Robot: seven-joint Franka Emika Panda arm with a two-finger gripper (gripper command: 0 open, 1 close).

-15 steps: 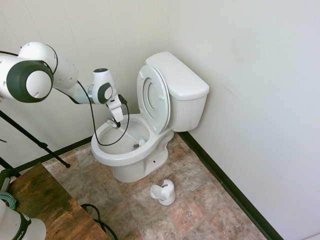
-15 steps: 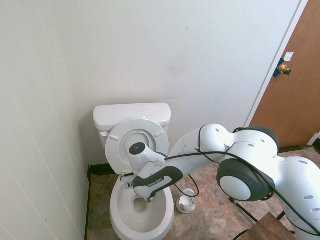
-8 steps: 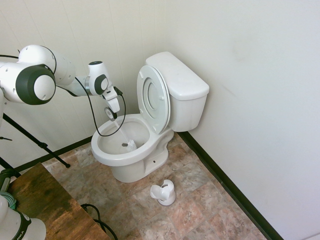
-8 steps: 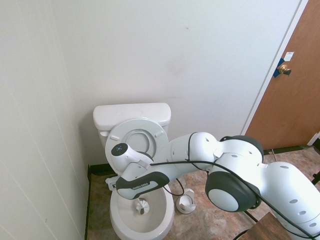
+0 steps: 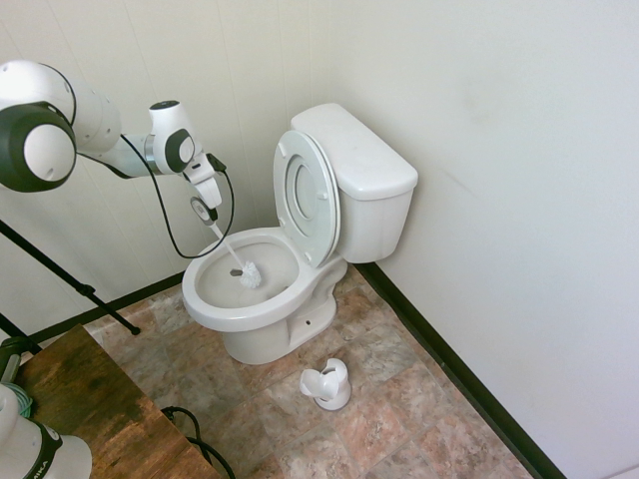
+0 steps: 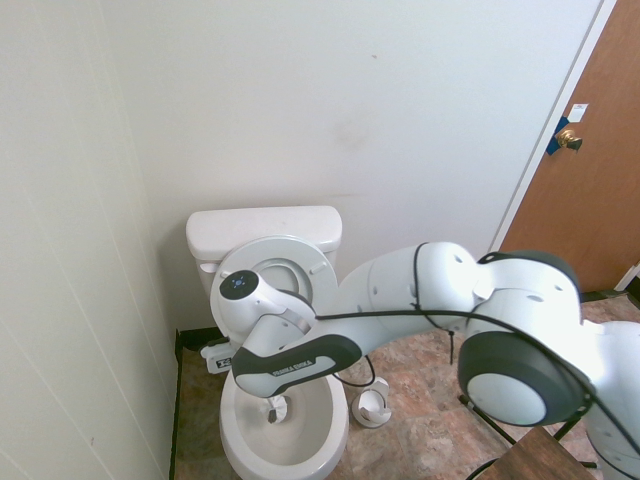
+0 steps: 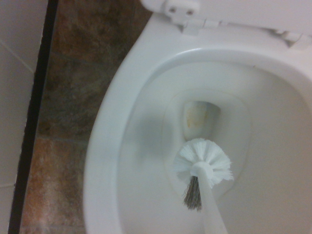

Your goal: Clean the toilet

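The claw (image 5: pixel 208 222) grips the thin handle of one white brush (image 5: pixel 249 274), whose bristle head hangs inside the bowl, clear of the rim on all sides. The one toilet (image 5: pixel 265 304) stands in the corner against two walls, seat and lid raised against the tank. One brush holder (image 5: pixel 327 384) sits on the tile floor (image 5: pixel 399 409) beside the pedestal. Lettering on the arm reads FRANKA EMIKA.
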